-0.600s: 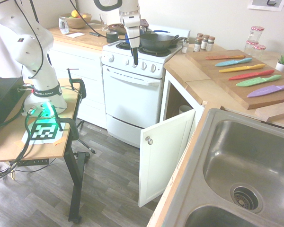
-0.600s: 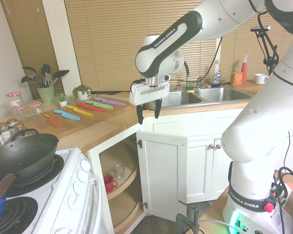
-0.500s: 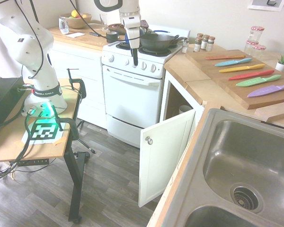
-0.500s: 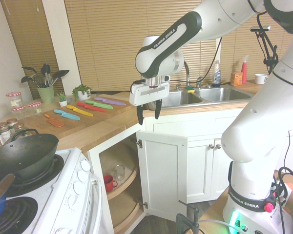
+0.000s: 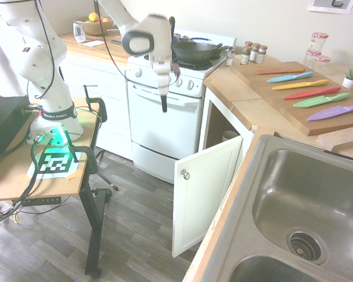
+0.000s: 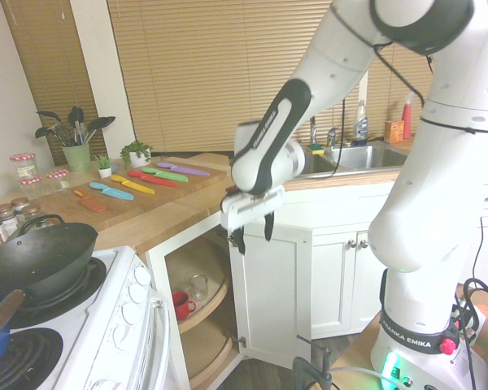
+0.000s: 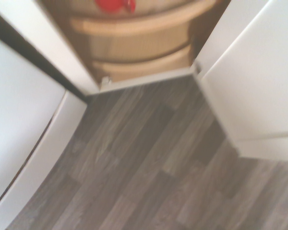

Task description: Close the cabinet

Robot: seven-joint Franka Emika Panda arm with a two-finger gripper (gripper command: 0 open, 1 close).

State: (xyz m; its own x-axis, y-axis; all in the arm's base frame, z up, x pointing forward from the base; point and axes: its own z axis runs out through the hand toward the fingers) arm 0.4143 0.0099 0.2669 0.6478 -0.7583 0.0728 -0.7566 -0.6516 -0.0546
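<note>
- Cabinet door [image 5: 203, 197]: white; its knob [image 5: 185, 175], silver.
- Cabinet shelves [image 6: 207, 313]: light tan wood tone.
- Mug [image 6: 182, 305]: red.
- Knives: purple [image 5: 336, 111], green [image 5: 321, 100], red [image 5: 312, 93], yellow [image 5: 300, 84], blue [image 5: 290, 77].
- Cutting board [image 5: 265, 88]: warm brown.
- Stove [image 5: 165, 117]: white, burner coils [image 6: 24, 357] black.
- Wok [image 6: 45, 256]: dark grey to black.
- Sink [image 5: 282, 176]: silver-grey.
- Floor [image 5: 138, 235]: grey-brown, in a plank pattern.
- Blinds [image 6: 228, 73]: tan, with fine horizontal stripes.
- Utensil pot [image 6: 78, 158]: pale green.
- Jar lids [image 6: 22, 157]: red and white.
- Marker sheet [image 5: 54, 164]: black-and-white blocks under green light.
- Gripper [image 6: 253, 237]: white body, black fingers.
</note>
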